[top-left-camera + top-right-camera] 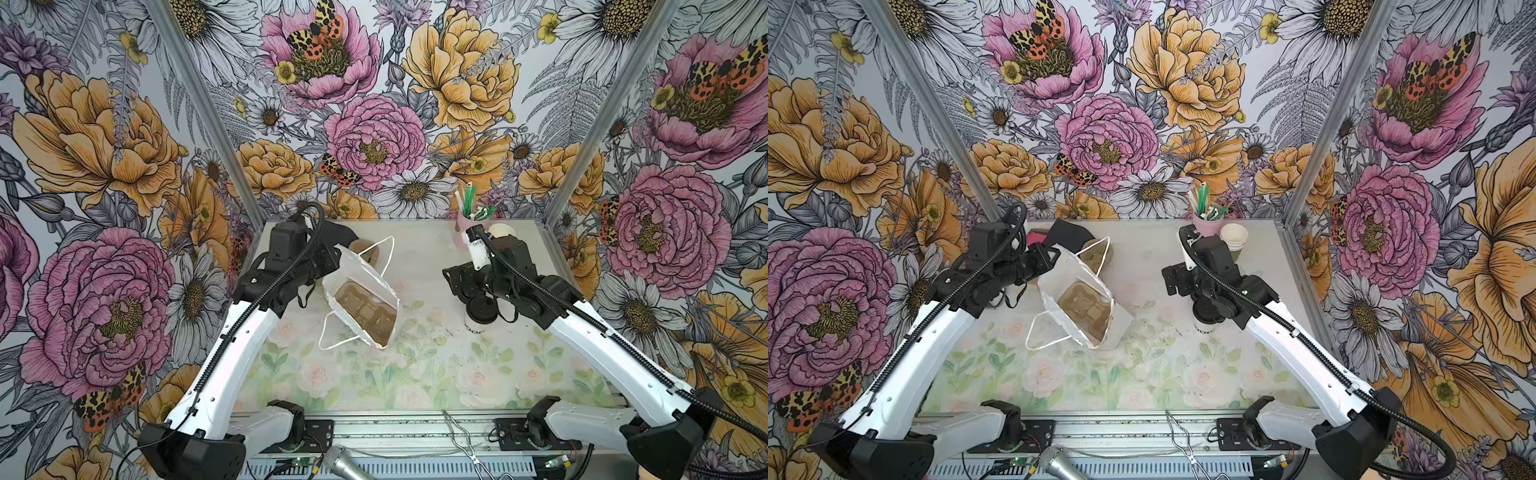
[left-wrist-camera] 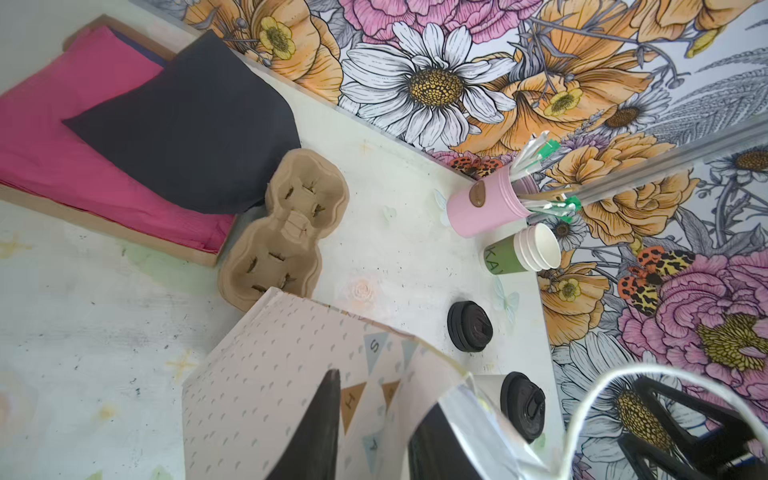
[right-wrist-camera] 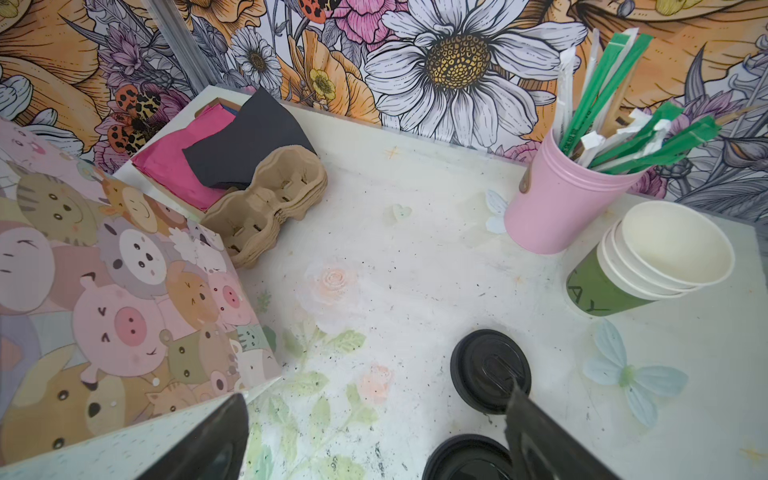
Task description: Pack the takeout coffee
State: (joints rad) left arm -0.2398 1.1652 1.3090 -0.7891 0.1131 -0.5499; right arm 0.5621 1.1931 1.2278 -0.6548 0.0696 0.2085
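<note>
The takeout coffee (image 1: 482, 311) stands right of the middle of the table, a whitish cup with dark letters and a black lid (image 2: 521, 405). My right gripper (image 1: 459, 283) hovers open well above it. In the right wrist view the lid (image 3: 467, 459) shows beside one finger, with nothing between the fingers (image 3: 536, 432). A white paper bag (image 1: 355, 270) stands open at centre with a brown cup carrier (image 1: 365, 309) inside. My left gripper (image 2: 382, 390) straddles the bag's rim wall, jaws apart, one finger outside and one inside.
A stack of loose black lids (image 3: 490, 370) lies just behind the coffee. At the back right are a pink cup of straws (image 1: 467, 230) and stacked lidless cups (image 1: 1233, 237). Spare carriers (image 2: 286, 232) and pink and black napkins (image 2: 187, 124) sit behind the bag. Metal tongs (image 1: 461, 436) lie at the front edge.
</note>
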